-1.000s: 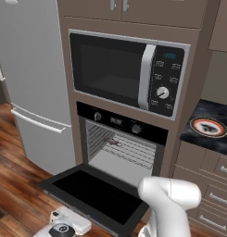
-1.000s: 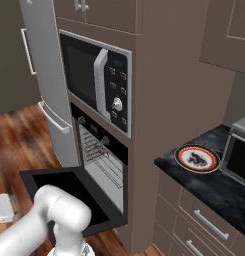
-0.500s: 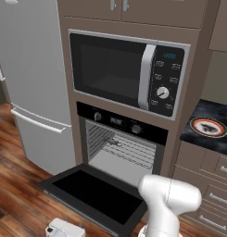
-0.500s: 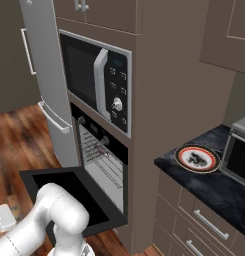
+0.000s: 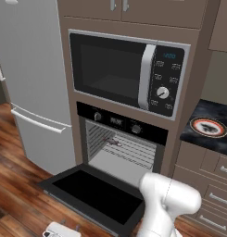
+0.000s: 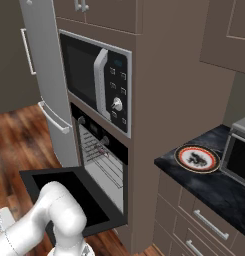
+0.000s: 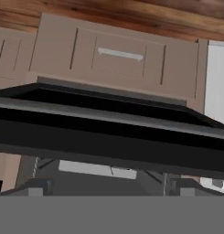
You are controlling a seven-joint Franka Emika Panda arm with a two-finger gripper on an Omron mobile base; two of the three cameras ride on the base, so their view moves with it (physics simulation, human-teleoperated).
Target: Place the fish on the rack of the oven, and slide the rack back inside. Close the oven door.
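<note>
The oven (image 5: 122, 121) (image 6: 92, 131) stands open, and its black glass door (image 5: 94, 193) (image 6: 69, 192) lies flat toward me. The silver rack (image 5: 131, 152) (image 6: 101, 160) sits pushed back inside the cavity. On its left part lies a small dark thing, apparently the fish (image 5: 112, 142) (image 6: 101, 150). My hand hangs low by the floor, in front of and below the door's front edge (image 7: 109, 137). The gripper (image 7: 109, 188) is open, its fingertips (image 7: 38, 187) wide apart with nothing between them. The hand's white body (image 5: 57, 229) (image 6: 1, 220) is at the frame edges.
A microwave (image 5: 129, 71) sits above the oven and a grey fridge (image 5: 31, 83) stands to its left. On the dark counter at the right, a red-rimmed plate (image 5: 198, 121) (image 6: 182, 152) bears a dark mark. A drawer lies under the oven.
The hand has sunk a little lower toward the floor in front of the door. Oven, door and rack have not moved.
</note>
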